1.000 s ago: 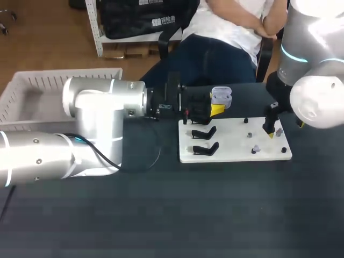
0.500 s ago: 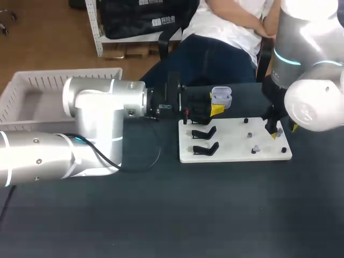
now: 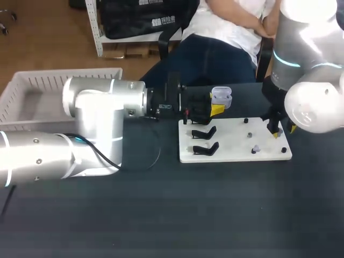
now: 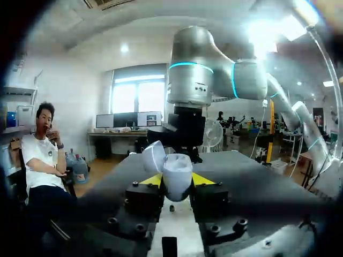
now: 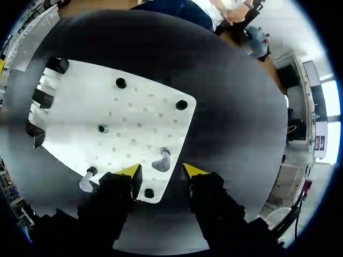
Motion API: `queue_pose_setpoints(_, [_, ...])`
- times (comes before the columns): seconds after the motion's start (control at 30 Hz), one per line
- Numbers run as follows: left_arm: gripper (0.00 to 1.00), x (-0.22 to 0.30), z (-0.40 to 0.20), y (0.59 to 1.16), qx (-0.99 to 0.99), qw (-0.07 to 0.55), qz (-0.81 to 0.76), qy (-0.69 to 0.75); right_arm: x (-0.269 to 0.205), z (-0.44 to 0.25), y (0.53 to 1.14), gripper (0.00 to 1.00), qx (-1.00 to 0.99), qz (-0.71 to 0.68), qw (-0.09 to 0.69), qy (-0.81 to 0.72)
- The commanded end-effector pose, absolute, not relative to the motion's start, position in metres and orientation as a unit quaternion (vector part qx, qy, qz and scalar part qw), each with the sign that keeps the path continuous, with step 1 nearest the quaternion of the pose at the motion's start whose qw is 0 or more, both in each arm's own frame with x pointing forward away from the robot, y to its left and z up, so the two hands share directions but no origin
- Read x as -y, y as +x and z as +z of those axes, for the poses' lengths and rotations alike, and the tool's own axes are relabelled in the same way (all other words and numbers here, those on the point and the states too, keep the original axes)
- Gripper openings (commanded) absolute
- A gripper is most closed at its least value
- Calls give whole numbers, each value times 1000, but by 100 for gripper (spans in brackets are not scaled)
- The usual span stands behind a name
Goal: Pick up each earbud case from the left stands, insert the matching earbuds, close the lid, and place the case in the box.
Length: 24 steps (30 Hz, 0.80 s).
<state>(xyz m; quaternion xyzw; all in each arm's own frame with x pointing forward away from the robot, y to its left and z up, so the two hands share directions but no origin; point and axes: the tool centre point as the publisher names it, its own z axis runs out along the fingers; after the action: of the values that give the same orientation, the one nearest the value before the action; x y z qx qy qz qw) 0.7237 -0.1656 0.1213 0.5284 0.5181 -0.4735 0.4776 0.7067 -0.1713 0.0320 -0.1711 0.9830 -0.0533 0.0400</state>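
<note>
My left gripper (image 3: pixel 213 109) is shut on an open white earbud case (image 3: pixel 221 98), held level above the far edge of the white board (image 3: pixel 236 153). In the left wrist view the case (image 4: pixel 177 179) sits between the yellow tips, its lid (image 4: pixel 153 156) up. At the board's right end my right gripper (image 3: pixel 276 131) points down, open. A white earbud (image 5: pixel 161 160) stands on the board between its fingers (image 5: pixel 130 171), with a gap on each side. A second earbud (image 5: pixel 86 182) lies beside the gripper (image 5: pixel 162 172), also seen on the board (image 3: pixel 256 148).
Three empty black stands (image 3: pixel 205 132) (image 3: pixel 206 148) sit on the board's left part. Small black pegs (image 5: pixel 121 83) (image 5: pixel 181 105) dot the board (image 5: pixel 80 107). A white slatted basket (image 3: pixel 32 88) stands at the table's far left.
The right gripper shifted slightly left and down over the earbud, and its fingers have narrowed around it. The left arm and the case have stayed still.
</note>
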Motion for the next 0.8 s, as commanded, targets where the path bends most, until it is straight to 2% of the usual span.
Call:
queue_pose_setpoints(0.03, [0, 166, 120, 724, -517, 480, -473, 527, 170, 30, 708, 43, -984, -54, 42, -167])
queue_pose_setpoints(0.8, [0, 166, 120, 724, -517, 480, -473, 527, 172, 22, 712, 35, -987, -49, 41, -147])
